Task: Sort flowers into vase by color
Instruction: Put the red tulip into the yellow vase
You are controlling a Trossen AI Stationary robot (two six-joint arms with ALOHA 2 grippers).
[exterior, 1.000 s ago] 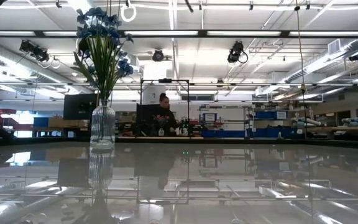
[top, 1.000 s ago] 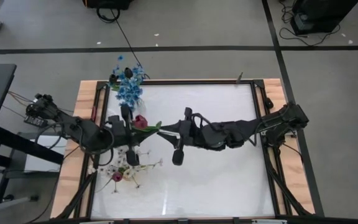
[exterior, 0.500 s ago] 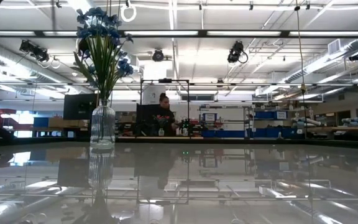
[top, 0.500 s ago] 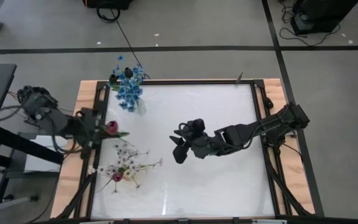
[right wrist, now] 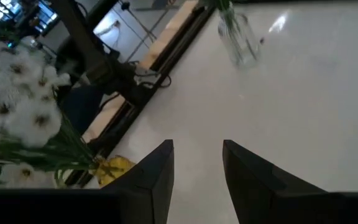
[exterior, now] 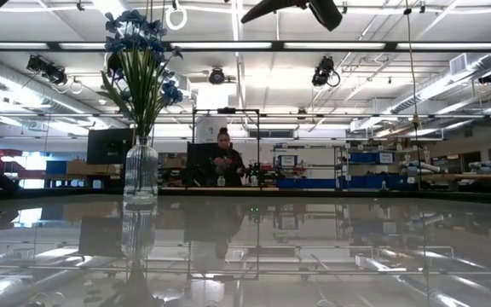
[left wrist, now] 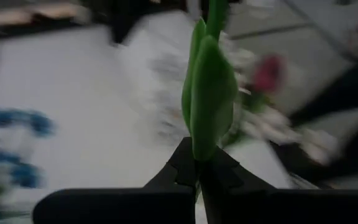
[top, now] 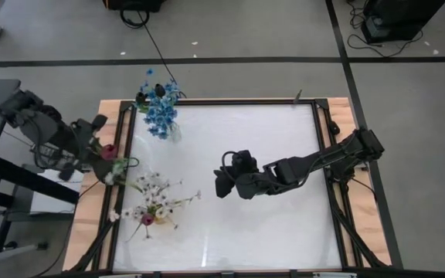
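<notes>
green stem (left wrist: 211, 93) in left tool (left wrist: 197, 177)

The left arm folds back beyond the left edge of the surface (top: 230, 232), its wrist raised over the wooden border. The left pincer (top: 103, 150) is clamped tight on a green stem (left wrist: 209, 93), fingers (left wrist: 185, 168) pressed together around it. The right arm stretches from the right side toward the middle of the surface, elbow low and wrist level. The right pincer (top: 221, 185) hangs above the surface with its fingers (right wrist: 157, 174) parted and nothing between them.
</notes>
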